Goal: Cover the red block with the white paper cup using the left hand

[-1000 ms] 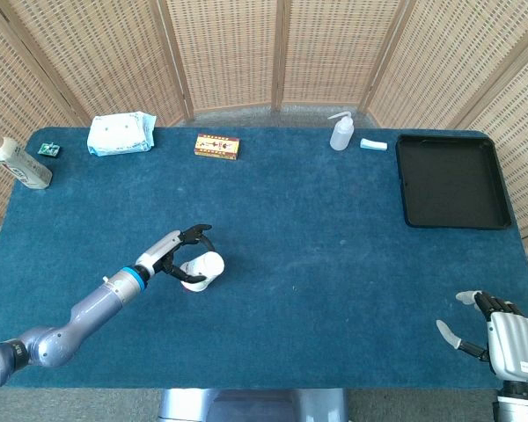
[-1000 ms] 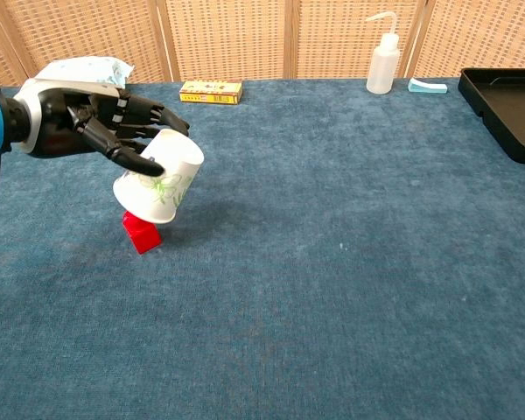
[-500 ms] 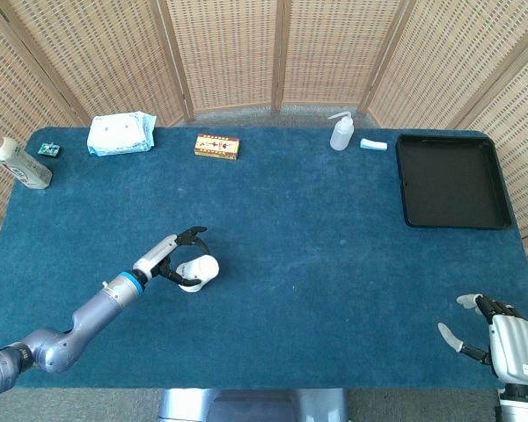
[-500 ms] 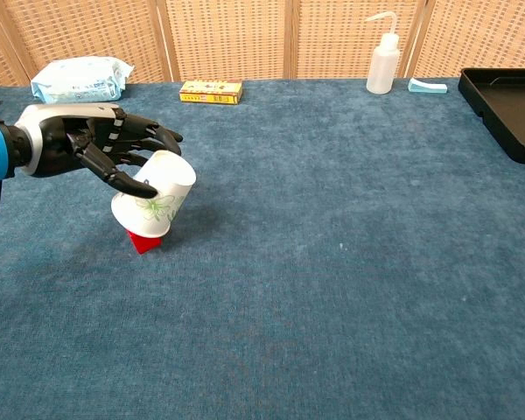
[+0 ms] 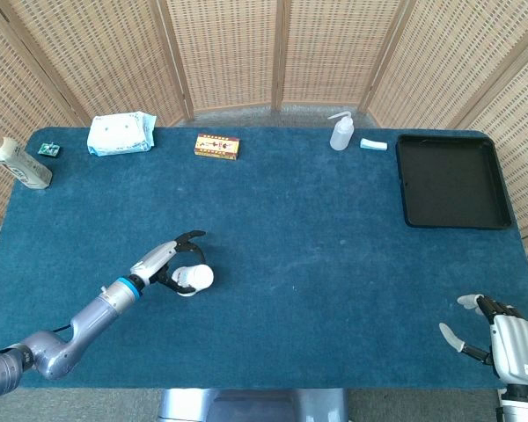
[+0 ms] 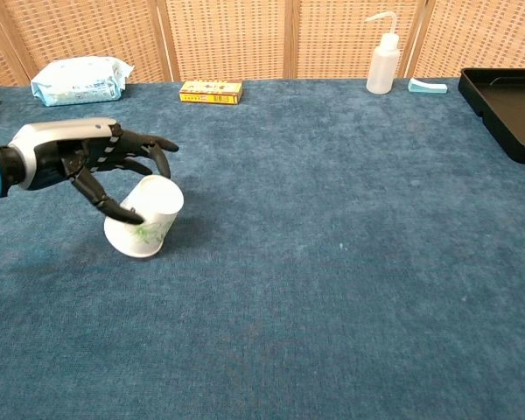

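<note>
The inverted white paper cup [image 6: 144,227] is gripped loosely by the left hand [image 6: 87,162] — slightly tilted, mouth down — so the red block is hidden beneath.

The left arm [image 5: 66,328] reaches in from about seven o'clock toward the middle of the table, its grey forearm ending in a blue wrist band. The left hand [image 6: 79,162] lies low over the surface with its back up, dark fingers [image 6: 144,144] curled around the white paper cup [image 6: 146,217] it holds, thumb at the near side. The right hand [image 5: 502,338] sits at the five o'clock corner, fingers spread apart and holding nothing; the chest view does not show it.
</note>
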`<state>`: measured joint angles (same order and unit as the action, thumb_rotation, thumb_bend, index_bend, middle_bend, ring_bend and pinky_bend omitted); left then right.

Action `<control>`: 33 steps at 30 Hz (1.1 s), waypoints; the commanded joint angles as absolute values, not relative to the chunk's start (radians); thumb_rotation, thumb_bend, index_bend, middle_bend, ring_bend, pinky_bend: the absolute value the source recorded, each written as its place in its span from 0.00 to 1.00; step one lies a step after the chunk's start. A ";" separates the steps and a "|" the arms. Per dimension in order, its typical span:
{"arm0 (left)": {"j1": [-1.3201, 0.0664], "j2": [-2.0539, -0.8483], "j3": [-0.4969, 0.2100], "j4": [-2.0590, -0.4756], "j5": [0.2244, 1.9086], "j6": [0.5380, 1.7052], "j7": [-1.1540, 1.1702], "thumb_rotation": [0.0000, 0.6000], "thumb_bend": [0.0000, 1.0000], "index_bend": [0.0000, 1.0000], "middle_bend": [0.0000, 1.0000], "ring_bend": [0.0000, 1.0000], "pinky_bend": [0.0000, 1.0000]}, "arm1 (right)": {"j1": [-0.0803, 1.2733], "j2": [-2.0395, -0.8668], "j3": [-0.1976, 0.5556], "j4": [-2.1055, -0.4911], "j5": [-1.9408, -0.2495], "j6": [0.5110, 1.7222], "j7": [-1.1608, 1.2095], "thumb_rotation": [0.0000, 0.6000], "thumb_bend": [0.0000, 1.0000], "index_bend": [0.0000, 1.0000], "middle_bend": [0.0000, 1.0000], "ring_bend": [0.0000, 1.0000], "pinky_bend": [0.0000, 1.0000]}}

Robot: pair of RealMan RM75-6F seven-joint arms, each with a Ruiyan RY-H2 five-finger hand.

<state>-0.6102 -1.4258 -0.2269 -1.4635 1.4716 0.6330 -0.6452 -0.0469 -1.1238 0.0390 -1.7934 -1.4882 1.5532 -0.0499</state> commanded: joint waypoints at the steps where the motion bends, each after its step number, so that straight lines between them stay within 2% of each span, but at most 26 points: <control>1: -0.607 -1.414 -0.202 -1.460 1.471 0.668 -0.611 1.00 0.11 0.06 0.05 0.00 0.06 | -0.047 -1.123 0.040 -1.794 -1.486 1.553 -0.046 0.24 0.28 0.37 0.44 0.43 0.38; 3: -0.601 -1.412 -0.196 -1.460 1.462 0.695 -0.583 1.00 0.09 0.00 0.01 0.00 0.05 | -0.047 -1.122 0.040 -1.794 -1.487 1.552 -0.042 0.24 0.28 0.37 0.44 0.43 0.37; 9: -0.590 -1.392 -0.194 -1.499 1.438 0.776 -0.506 1.00 0.06 0.00 0.00 0.00 0.04 | -0.042 -1.121 0.040 -1.797 -1.491 1.544 -0.041 0.24 0.28 0.37 0.44 0.43 0.37; 18: -0.542 -1.238 -0.163 -1.675 1.347 0.845 -0.319 1.00 0.07 0.00 0.00 0.00 0.04 | -0.017 -1.116 0.052 -1.810 -1.488 1.520 -0.068 0.24 0.28 0.37 0.44 0.42 0.37; 23: -0.461 -1.149 -0.111 -1.795 1.288 0.957 -0.143 1.00 0.14 0.00 0.00 0.00 0.04 | 0.000 -1.117 0.057 -1.816 -1.478 1.497 -0.102 0.24 0.28 0.37 0.42 0.39 0.37; 33: -0.256 -1.064 0.007 -1.902 1.370 1.242 -0.062 1.00 0.15 0.00 0.01 0.00 0.05 | 0.020 -1.133 0.055 -1.819 -1.502 1.487 -0.131 0.24 0.28 0.37 0.42 0.38 0.36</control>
